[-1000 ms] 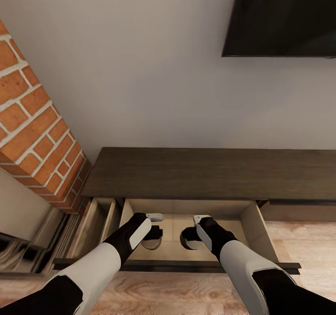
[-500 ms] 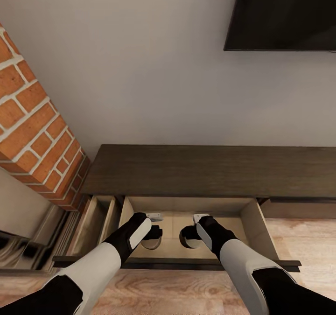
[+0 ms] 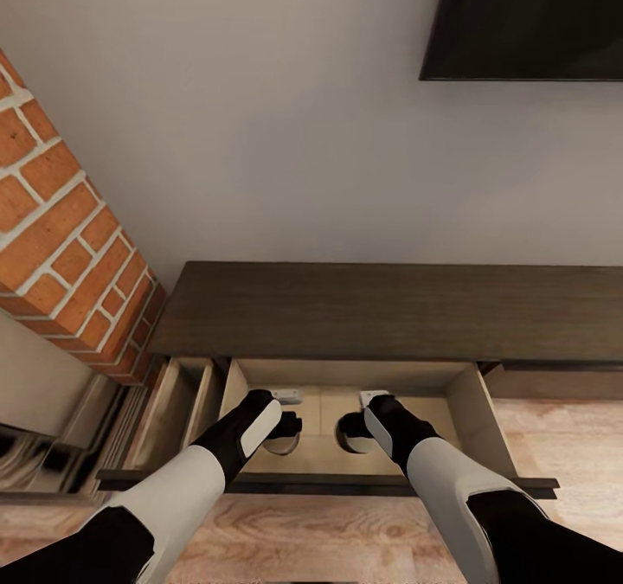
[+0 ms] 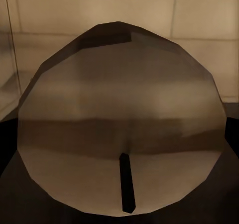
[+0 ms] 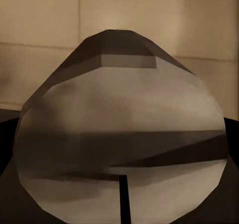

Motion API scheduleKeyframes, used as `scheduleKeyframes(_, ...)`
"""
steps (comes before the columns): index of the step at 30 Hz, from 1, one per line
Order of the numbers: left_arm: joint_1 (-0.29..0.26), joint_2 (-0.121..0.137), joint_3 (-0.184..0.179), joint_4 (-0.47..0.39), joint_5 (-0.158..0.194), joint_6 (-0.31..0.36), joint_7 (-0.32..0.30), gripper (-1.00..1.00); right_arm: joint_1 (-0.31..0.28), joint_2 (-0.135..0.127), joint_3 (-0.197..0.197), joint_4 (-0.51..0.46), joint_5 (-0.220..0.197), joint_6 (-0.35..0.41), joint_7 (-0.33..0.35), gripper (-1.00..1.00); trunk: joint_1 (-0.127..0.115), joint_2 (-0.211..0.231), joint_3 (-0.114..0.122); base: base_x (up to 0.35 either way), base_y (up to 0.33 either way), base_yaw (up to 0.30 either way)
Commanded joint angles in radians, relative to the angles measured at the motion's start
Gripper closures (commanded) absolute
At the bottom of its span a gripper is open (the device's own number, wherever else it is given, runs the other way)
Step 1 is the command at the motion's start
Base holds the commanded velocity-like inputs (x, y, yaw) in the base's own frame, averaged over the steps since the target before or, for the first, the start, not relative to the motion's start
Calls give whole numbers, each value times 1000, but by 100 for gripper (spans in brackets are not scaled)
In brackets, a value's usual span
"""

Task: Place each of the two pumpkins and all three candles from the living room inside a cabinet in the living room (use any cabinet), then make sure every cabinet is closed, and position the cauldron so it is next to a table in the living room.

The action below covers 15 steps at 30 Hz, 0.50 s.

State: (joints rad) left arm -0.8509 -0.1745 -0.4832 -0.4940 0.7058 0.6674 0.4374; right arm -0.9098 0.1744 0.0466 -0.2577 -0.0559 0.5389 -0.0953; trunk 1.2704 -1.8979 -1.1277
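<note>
Both grippers reached down into the open middle drawer of the cabinet [image 3: 381, 311]: the left gripper [image 3: 285, 424] and the right gripper [image 3: 353, 428] each sat over a candle, and in each wrist view a grey-olive candle [image 4: 119, 119] [image 5: 119, 129] loomed large directly ahead of the fingers, its dark wick pointing toward the camera. Whether either gripper was clamped on its candle or had let go could not be told, since the fingertips were hidden against the round shapes. In the head view the left candle [image 3: 279, 442] and the right candle [image 3: 355, 442] appeared as pale rounded forms just beneath each gripper, resting low in the drawer and well apart from each other. Around them the drawer's pale floor lay bare, with the back wall just beyond the grippers, side walls further out on either flank, and the dark drawer front [image 3: 329, 484] crossing under both forearms. Outside the left arm a narrower drawer [image 3: 177, 411] also stood open. Both arms slanted inward, forearms angled forward and down, wrists bent toward the drawer floor. Beyond the left arm rose a brick column [image 3: 61, 247]; above and beyond the right gripper hung a dark screen [image 3: 528, 17] on the wall.
</note>
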Motion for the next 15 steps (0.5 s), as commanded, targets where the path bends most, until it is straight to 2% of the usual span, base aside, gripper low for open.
scheduleKeyframes(1,0,0,0,-1,0,-1,0,100,-1,0,-1,0,-2,2,-12,100,0,0,-2,0,0,0)
scheduleKeyframes(15,0,0,-1,-1,-2,-12,1,100,-4,0,1,0,-2,10,-71,100,0,0,-24,0,0,0)
